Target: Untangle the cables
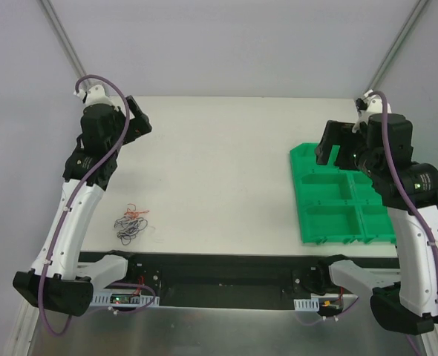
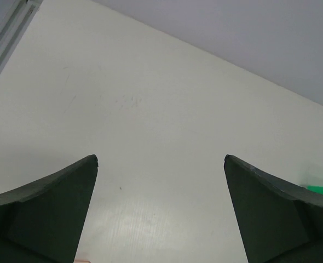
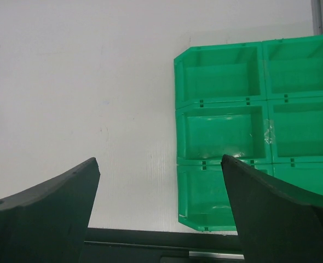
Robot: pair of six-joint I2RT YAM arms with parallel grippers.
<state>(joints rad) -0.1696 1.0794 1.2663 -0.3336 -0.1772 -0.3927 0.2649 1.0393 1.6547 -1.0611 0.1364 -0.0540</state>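
Top external: looked steeply down from above and behind the arm bases (image 1: 119, 268), far enough off to take in the whole table (image 1: 219, 170) and the green tray (image 1: 323, 219) at right. Left wrist: looked low and slantwise across the table between the left fingers (image 2: 46, 213), close in, with a sliver of the green tray at the right edge. Right wrist: looked almost straight down between the right fingers (image 3: 41, 213) onto the green tray, upper right of frame. Shared green tray and table across all three.

- The small knot of thin black, red and whitish cables (image 1: 131, 225) is laid on the white flat table (image 1: 219, 170), near its front-left corner.
- The green plastic compartmented tray (image 1: 308, 209) is set at the table's right side, well apart from the cables.
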